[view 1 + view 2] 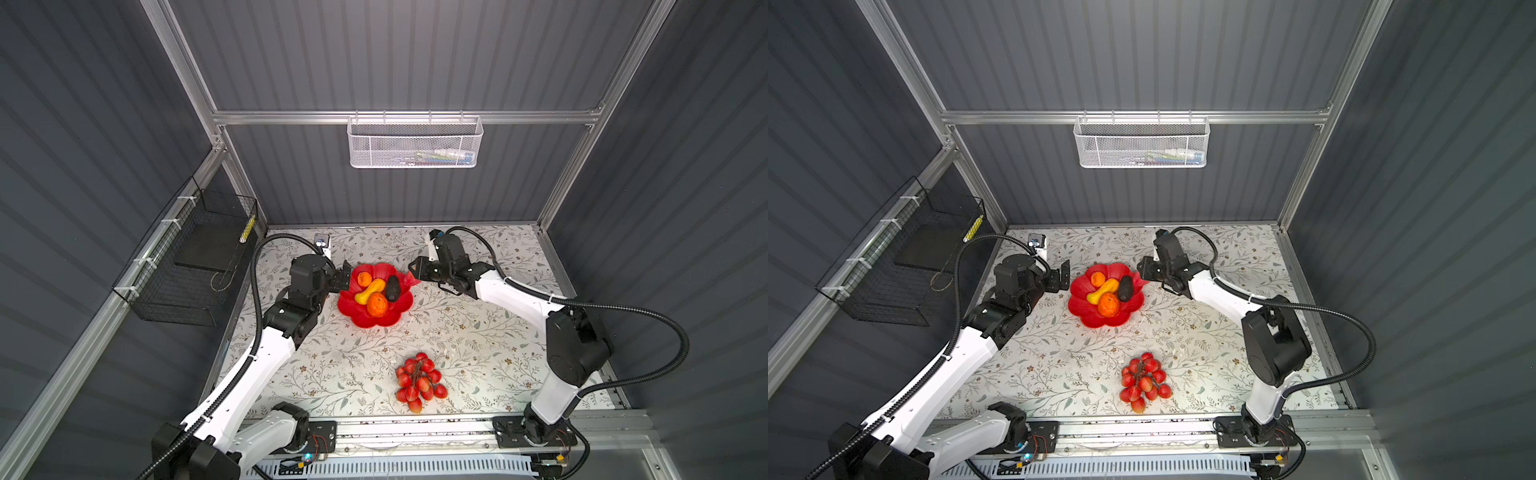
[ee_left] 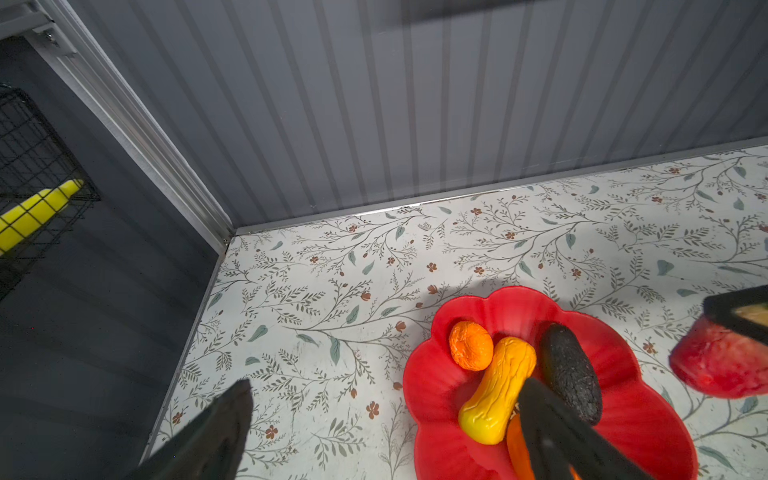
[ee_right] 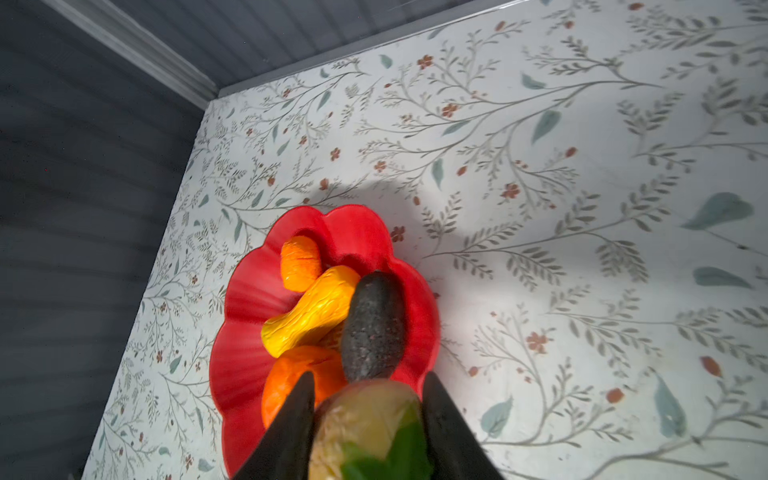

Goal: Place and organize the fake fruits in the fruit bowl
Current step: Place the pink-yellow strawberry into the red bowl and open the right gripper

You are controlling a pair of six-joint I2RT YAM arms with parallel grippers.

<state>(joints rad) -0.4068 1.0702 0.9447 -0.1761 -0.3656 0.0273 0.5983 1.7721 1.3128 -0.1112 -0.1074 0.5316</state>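
Four fake fruits lie in the fruit bowl [image 1: 353, 309]: a small orange [image 1: 364, 278] at the far side, a larger orange [image 1: 377, 304] at the near side, a yellow gourd [image 1: 368, 291] between them and a near-black avocado [image 1: 392, 288] beside the gourd. At the bowl's right rim, the right pincer [image 3: 369, 386] is clamped on the red strawberry [image 3: 365, 432]. Beside the left rim, the left pincer [image 1: 344, 277] gapes wide and holds nothing. The red grape bunch [image 1: 419, 380] lies on the desk [image 1: 478, 340], well apart from the bowl.

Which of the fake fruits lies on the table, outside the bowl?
The red grape bunch, alone on the table near the front edge. Both oranges, the gourd and the avocado sit in the bowl; the right pincer grips the strawberry.
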